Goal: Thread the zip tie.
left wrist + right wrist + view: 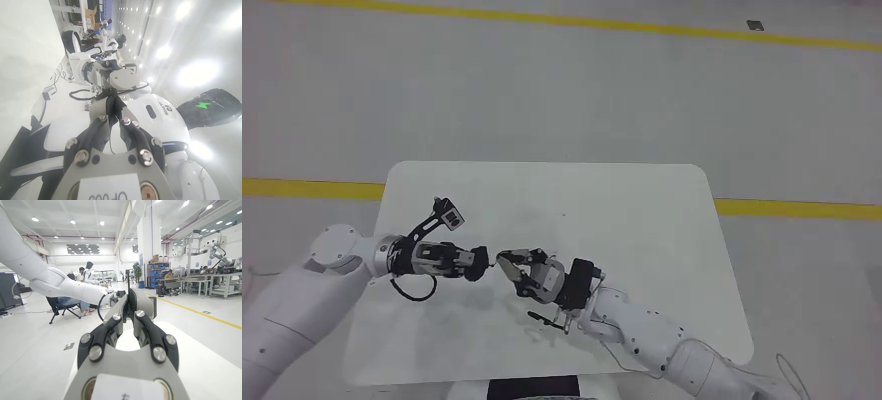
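Note:
Well above the white table [642, 220], near its front left part, my two grippers meet tip to tip. My left gripper [480, 261] [113, 103] is shut on the black zip tie [110, 132], whose thin strap trails back between its fingers. Facing it, my right gripper [504, 260] [129, 303] is shut on the zip tie [129, 283] too, with a thin straight length standing out beyond its fingertips. In the left wrist view the right gripper [111, 81] sits just past the left fingertips, and the tie's dark end bunches where they meet.
The table's far edge lies well away from both arms. A yellow floor line [802, 208] runs behind the table. Bare tabletop spreads to the right and far side of the grippers.

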